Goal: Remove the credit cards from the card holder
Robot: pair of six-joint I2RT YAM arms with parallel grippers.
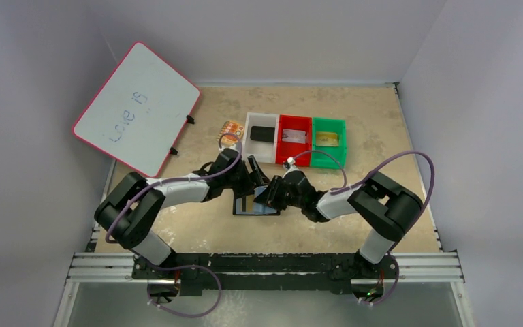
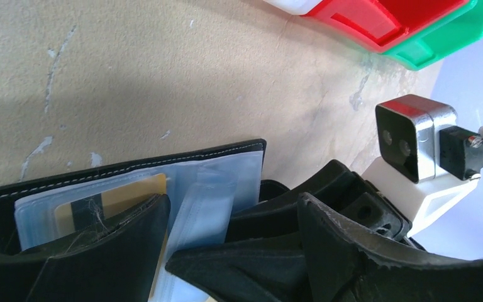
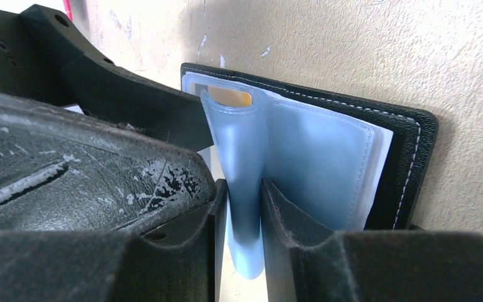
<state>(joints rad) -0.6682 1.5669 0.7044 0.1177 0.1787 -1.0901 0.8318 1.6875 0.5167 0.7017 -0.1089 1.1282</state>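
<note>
The black card holder [image 1: 246, 207] lies open on the table between both arms, its pale blue sleeves up. A gold-tan credit card [image 2: 135, 192] sits in its left sleeve and also shows in the right wrist view [image 3: 229, 95]. My right gripper [image 3: 245, 207] is shut on one blue sleeve leaf [image 3: 242, 151], holding it upright. My left gripper [image 2: 233, 201] is open, with one finger [image 2: 119, 239] held in the air above the left sleeve and the gold card. In the top view the left gripper [image 1: 253, 182] and the right gripper [image 1: 268, 197] meet over the holder.
Three bins stand behind: a white bin [image 1: 250, 139] with a black block, a red bin [image 1: 282, 146] with a silver-grey card [image 1: 294, 137], and a green bin [image 1: 342, 143] with a gold-tan card [image 1: 328, 139]. An orange patterned piece [image 1: 229, 131] and a whiteboard [image 1: 136, 109] lie at the left.
</note>
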